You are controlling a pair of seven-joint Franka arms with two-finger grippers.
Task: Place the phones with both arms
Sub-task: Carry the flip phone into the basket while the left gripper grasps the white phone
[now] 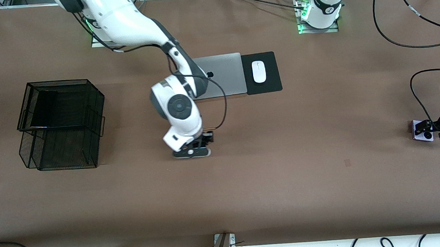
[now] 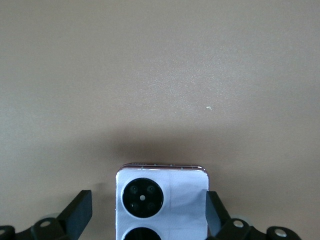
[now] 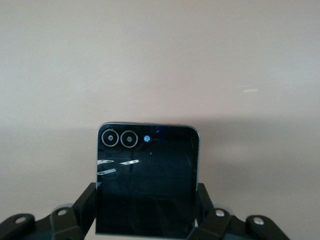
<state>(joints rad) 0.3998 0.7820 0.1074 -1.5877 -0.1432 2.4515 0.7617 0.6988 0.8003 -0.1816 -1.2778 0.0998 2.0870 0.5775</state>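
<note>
The small square black phone [image 3: 146, 175], with two ringed lenses, sits between the fingers [image 3: 86, 205] of my right gripper [image 3: 146, 210], which is shut on its two sides. In the front view that gripper [image 1: 204, 139] is low over the middle of the table with the phone [image 1: 208, 136] in it; I cannot tell if the phone is off the surface. The lilac-white phone [image 2: 185, 200], with black camera circles, lies flat on the table at the left arm's end. My left gripper [image 2: 146, 205] is open and straddles it [image 1: 417, 133], with a gap at one finger.
A black two-tier wire basket [image 1: 63, 124] stands at the right arm's end. A silver laptop [image 1: 224, 74] and a white mouse [image 1: 258, 71] on a black pad [image 1: 271, 72] lie farther from the front camera than the right gripper. Cables trail from both arms.
</note>
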